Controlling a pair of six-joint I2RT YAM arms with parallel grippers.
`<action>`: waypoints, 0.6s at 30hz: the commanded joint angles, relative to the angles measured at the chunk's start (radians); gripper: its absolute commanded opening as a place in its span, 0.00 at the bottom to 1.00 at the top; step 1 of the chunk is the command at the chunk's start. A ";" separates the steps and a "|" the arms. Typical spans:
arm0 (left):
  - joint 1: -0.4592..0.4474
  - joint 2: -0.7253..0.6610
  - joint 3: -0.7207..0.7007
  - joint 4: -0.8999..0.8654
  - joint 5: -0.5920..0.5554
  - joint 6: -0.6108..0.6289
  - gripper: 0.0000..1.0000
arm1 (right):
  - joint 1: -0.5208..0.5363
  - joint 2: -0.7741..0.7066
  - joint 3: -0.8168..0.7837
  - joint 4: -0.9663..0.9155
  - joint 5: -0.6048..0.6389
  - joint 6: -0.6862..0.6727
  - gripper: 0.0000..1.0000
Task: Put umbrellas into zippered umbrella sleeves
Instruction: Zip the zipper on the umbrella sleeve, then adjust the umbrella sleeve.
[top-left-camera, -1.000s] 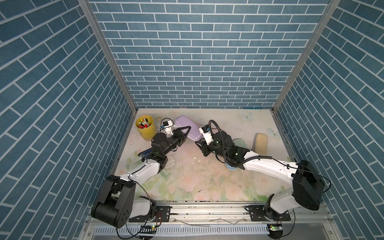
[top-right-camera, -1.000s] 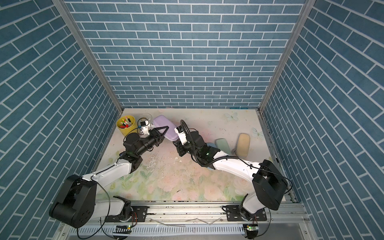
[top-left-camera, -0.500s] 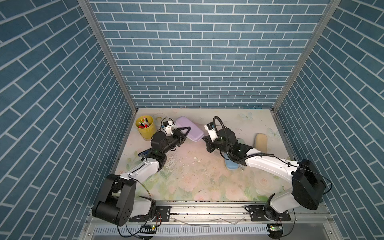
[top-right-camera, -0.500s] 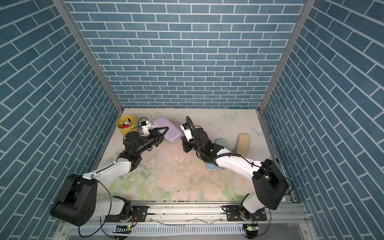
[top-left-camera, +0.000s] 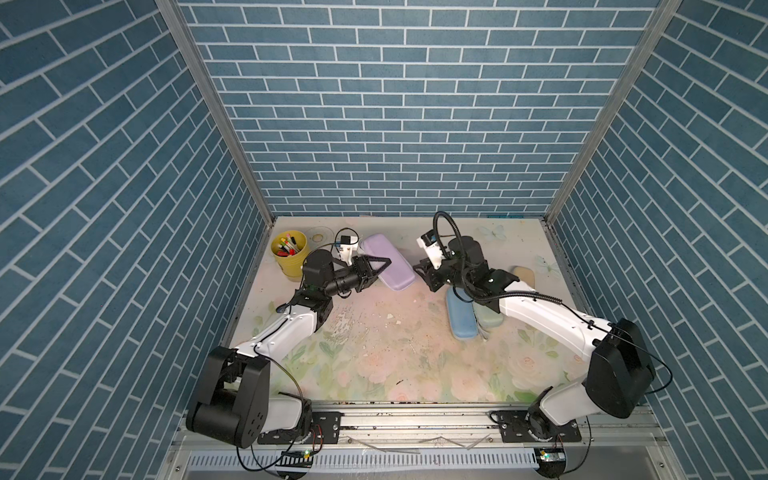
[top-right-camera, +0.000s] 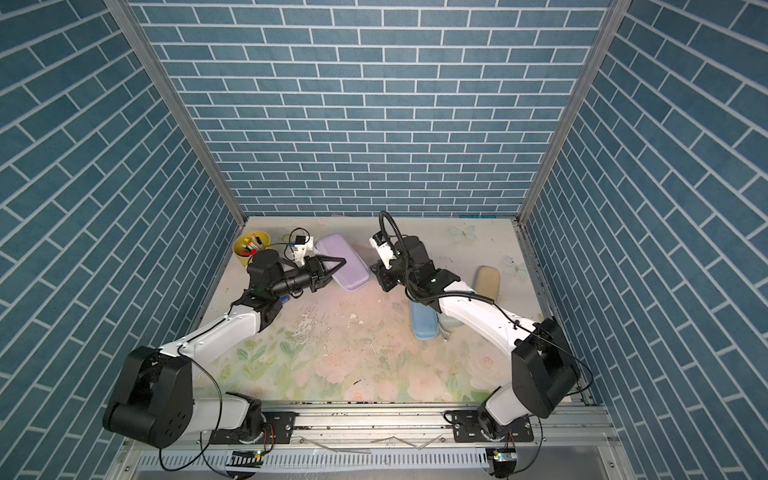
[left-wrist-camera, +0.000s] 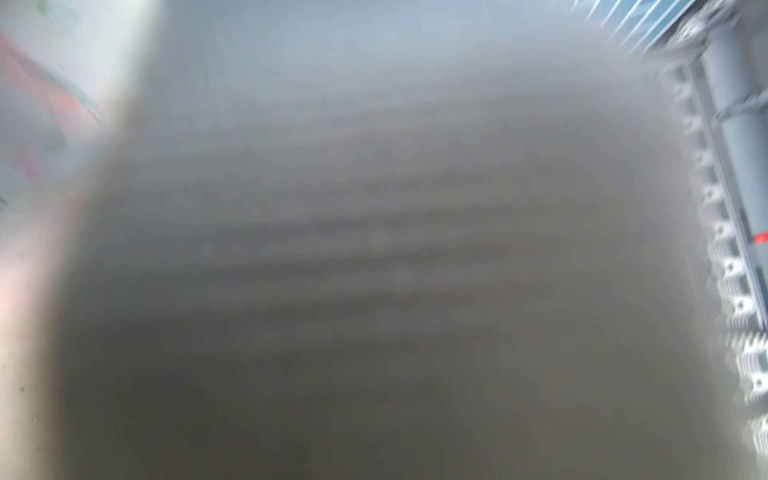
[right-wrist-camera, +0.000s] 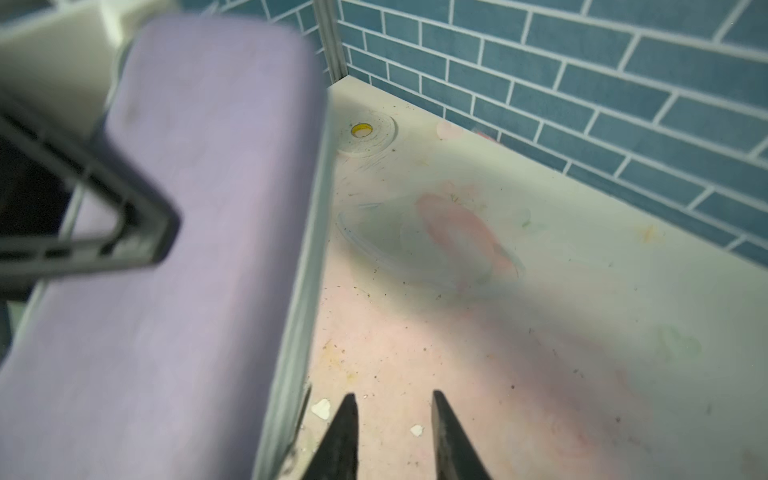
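Left claw (top-left-camera: 382, 266): clenched on the lilac sleeve (top-left-camera: 397, 272), with one finger laid across its top, left of centre in both top views.
Right claw (right-wrist-camera: 392, 415): released, with its tips parted over bare tabletop (top-left-camera: 374, 353) and nothing held between them, just beside the lilac sleeve's edge.
Lilac sleeve: set slantwise near the yellow cup (top-left-camera: 289, 259).
Blue sleeve (top-left-camera: 460, 316), mint sleeve (top-left-camera: 488, 318): laid side by side, partly covered by the right arm.
Beige sleeve (top-left-camera: 524, 274): seen further right, apart from the others.
Left wrist view: blurred throughout, so nothing can be told.
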 joint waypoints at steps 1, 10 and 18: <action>-0.005 -0.017 0.050 -0.042 0.093 0.136 0.07 | -0.120 -0.031 0.044 -0.130 -0.257 0.160 0.53; -0.079 0.052 0.047 0.102 0.151 0.134 0.10 | -0.153 0.242 0.322 -0.128 -0.757 0.367 0.83; -0.112 0.081 0.058 0.212 0.208 0.087 0.11 | -0.113 0.350 0.408 -0.246 -0.865 0.306 0.78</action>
